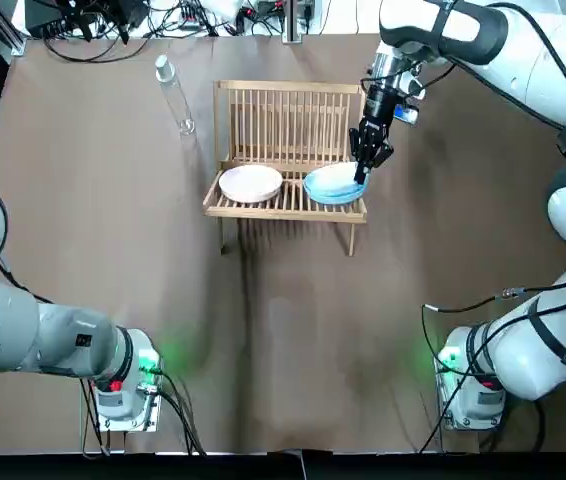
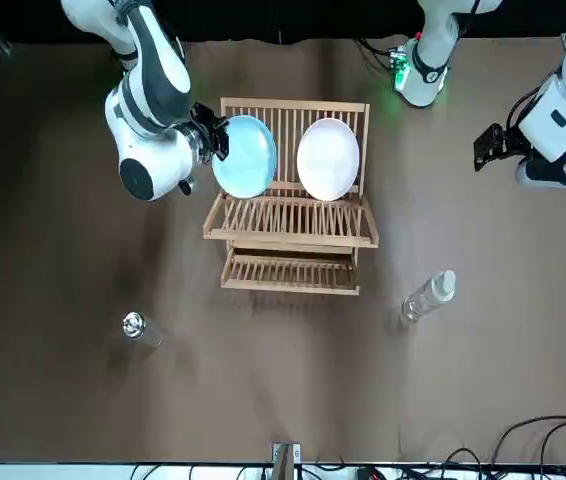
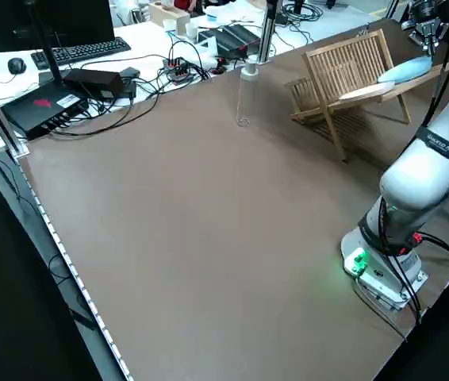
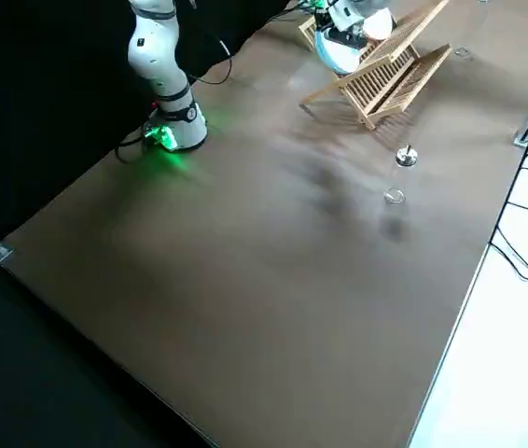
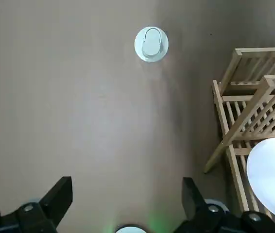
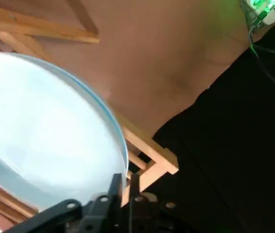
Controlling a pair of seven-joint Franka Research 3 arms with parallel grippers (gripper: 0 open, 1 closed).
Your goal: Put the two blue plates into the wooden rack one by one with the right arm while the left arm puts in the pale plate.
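Observation:
The wooden rack (image 1: 288,205) stands at the far middle of the table. A pale plate (image 1: 251,183) leans in its left slots, and it shows white in the front view too, pale plate (image 2: 327,158). A blue plate (image 1: 331,184) leans in the right slots, and only one blue plate shows distinctly. My right gripper (image 1: 367,162) is shut on that plate's outer rim, and the right wrist view shows its fingers (image 6: 114,190) pinching the blue plate (image 6: 45,145). My left gripper (image 2: 490,147) hovers open, away from the rack, with nothing between its fingers (image 5: 60,194).
A clear plastic bottle (image 1: 175,95) lies left of the rack near the far edge; the left wrist view shows its cap (image 5: 151,44). A small shiny object (image 2: 135,326) sits on the table to the right of the rack. Cables run along the far edge.

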